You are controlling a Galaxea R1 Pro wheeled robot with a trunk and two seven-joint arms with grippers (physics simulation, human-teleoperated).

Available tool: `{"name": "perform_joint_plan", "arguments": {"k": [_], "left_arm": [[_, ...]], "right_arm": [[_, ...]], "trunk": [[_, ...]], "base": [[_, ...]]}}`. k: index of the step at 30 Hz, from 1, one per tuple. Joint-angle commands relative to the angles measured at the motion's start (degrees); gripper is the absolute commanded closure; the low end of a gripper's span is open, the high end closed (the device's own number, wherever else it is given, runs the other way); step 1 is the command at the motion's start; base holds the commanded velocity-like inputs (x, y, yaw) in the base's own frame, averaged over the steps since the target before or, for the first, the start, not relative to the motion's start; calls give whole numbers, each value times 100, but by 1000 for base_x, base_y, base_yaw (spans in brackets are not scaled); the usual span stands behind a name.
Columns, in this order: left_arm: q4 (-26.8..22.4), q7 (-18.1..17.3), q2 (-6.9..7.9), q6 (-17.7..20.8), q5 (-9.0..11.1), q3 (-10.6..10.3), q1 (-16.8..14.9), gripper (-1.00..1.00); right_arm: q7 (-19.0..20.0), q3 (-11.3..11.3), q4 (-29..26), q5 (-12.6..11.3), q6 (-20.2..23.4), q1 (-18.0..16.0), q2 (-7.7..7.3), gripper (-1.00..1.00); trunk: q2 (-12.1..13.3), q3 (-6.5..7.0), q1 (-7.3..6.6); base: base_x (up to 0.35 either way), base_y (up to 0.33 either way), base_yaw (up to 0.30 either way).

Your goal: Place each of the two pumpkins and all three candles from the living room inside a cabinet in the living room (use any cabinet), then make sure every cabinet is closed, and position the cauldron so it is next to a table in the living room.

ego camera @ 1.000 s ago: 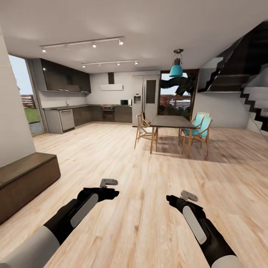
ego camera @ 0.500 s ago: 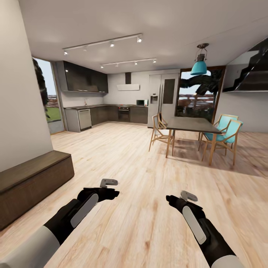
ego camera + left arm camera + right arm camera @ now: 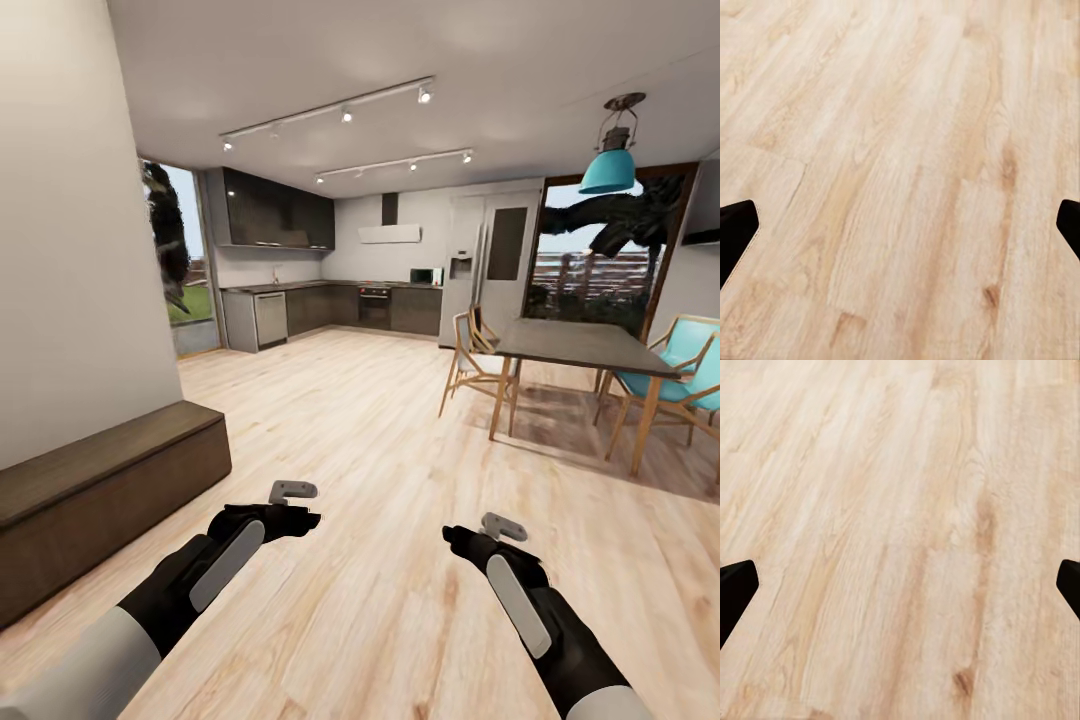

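Cabinet (image 3: 110, 490): long, low, rigid, likely heavy; handleless fronts, so pull at an edge; left tool (image 3: 900, 225), right tool (image 3: 900, 585): wide open, empty.

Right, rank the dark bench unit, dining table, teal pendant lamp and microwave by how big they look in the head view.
1. Dark bench unit, though nearness to the camera inflates it.
2. Dining table.
3. Teal pendant lamp.
4. Microwave, far away.
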Motion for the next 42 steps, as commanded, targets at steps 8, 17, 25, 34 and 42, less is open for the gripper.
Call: {"name": "perform_joint_plan", "arguments": {"k": [8, 17, 25, 34, 42], "left_arm": [[-6, 50, 4, 3, 60, -20, -9, -100], [-6, 49, 4, 3, 60, -22, -9, -100], [-6, 53, 4, 3, 60, -28, -9, -100], [-6, 57, 4, 3, 45, -38, -9, -100], [-6, 61, 4, 3, 43, -45, -9, -100]], "right_arm": [[-59, 21, -6, -64, 6, -3, -8, -100], [-59, 21, -3, -65, 6, -3, -8, -100], [-59, 21, -2, -66, 6, -3, -8, -100], [-59, 30, -2, -67, 6, -3, -8, -100], [-59, 59, -2, -66, 6, -3, -8, -100]], "trunk": [[-3, -7, 3], [-3, -7, 3], [-3, -7, 3], [-3, -7, 3], [-3, -7, 3]], "base": [[311, -124, 281], [323, -20, 281], [327, -5, 281], [325, -101, 281], [281, -191, 281]]}}
